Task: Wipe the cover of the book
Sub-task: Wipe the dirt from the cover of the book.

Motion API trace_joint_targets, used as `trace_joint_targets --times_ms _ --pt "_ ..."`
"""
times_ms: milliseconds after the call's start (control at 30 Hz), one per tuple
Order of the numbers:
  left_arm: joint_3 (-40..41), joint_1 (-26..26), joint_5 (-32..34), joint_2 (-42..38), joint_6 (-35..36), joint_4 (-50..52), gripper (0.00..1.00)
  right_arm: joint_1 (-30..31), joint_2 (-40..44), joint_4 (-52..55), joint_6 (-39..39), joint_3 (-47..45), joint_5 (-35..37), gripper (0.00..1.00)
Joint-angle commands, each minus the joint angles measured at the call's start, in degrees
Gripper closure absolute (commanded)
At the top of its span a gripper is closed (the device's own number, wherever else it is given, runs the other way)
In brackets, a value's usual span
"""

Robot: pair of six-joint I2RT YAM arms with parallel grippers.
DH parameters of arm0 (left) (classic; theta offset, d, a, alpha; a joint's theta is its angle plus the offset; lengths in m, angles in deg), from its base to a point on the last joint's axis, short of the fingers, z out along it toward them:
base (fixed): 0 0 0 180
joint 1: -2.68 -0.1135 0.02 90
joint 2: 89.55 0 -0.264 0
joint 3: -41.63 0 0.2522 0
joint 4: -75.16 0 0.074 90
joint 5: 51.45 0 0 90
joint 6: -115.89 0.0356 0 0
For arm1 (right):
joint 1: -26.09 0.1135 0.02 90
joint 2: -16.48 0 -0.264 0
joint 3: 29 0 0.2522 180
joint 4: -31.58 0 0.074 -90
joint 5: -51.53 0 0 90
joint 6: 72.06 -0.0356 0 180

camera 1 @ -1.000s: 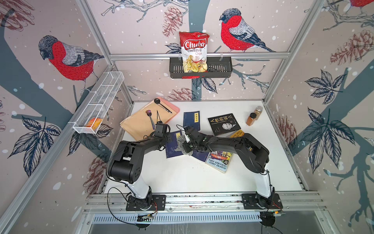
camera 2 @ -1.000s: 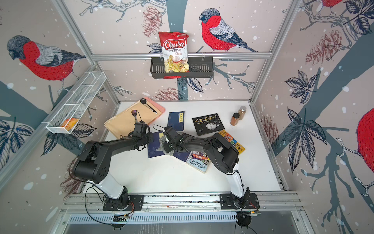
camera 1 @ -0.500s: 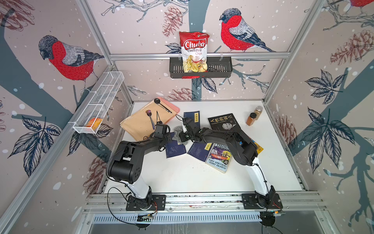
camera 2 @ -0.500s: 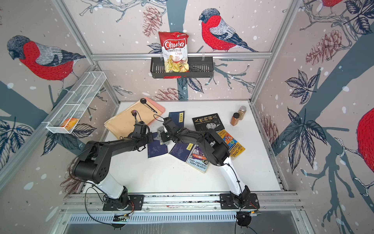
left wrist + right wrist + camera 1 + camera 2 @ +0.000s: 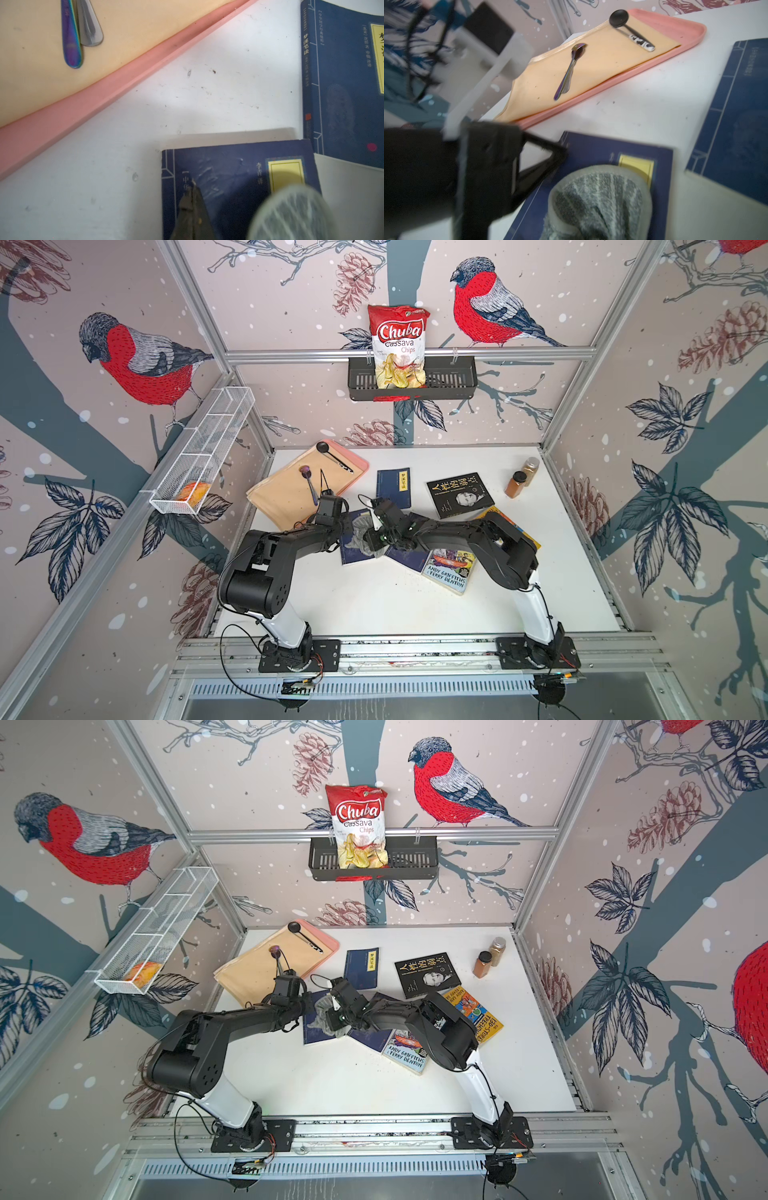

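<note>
The left gripper [image 5: 192, 209] has its fingers pressed together, and their tip is set down on the cover of the dark blue book [image 5: 228, 172], near its bordered edge. The right gripper [image 5: 376, 536] is clamped on a grey ribbed cloth [image 5: 598, 203], which lies bunched on the same cover (the fingers themselves are buried in the fabric, so the grip is my best reading). The book lies flat, mid-table on the white table [image 5: 374, 605], which is speckled with dark crumbs. Just beside it is another dark blue book, with a colourful paperback [image 5: 449, 572] beyond that. Farther back are a third blue book [image 5: 392, 485], a black book [image 5: 459, 494], two spice jars [image 5: 515, 484] and a pink tray [image 5: 357, 462]. On the bird-papered back wall a chips bag [image 5: 399, 344] stands in a black basket [image 5: 453, 379]. The book's cover has a white line border and a yellow label, and pale streaks smear across it.
</note>
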Motion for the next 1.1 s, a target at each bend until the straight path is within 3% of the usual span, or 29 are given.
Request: trace_joint_targets --times_ms 0,133,400,500,833,1067 --pt "0.86 0.04 -1.63 0.71 0.01 10.66 1.0 -3.21 -6.05 5.64 -1.98 8.63 -0.91 1.0" --pt "0.98 0.08 -1.74 0.69 0.01 10.67 1.0 -4.1 -9.07 9.01 -1.33 14.41 -1.89 1.0" --pt "2.14 0.01 -1.99 -0.23 -0.25 9.56 1.0 2.82 4.95 4.67 0.09 -8.12 -0.9 0.99" --pt "2.06 -0.1 -2.3 -0.13 -0.12 9.54 1.0 4.27 5.84 3.16 -0.97 -10.91 -2.41 0.99" --pt "3.35 -0.11 -3.21 -1.15 -0.52 8.23 1.0 -4.02 -8.64 3.96 -5.56 9.81 -6.18 1.0" --pt "4.74 -0.43 -4.46 -2.37 -0.65 6.62 1.0 1.49 -1.39 3.94 -2.59 -1.4 -5.41 0.99"
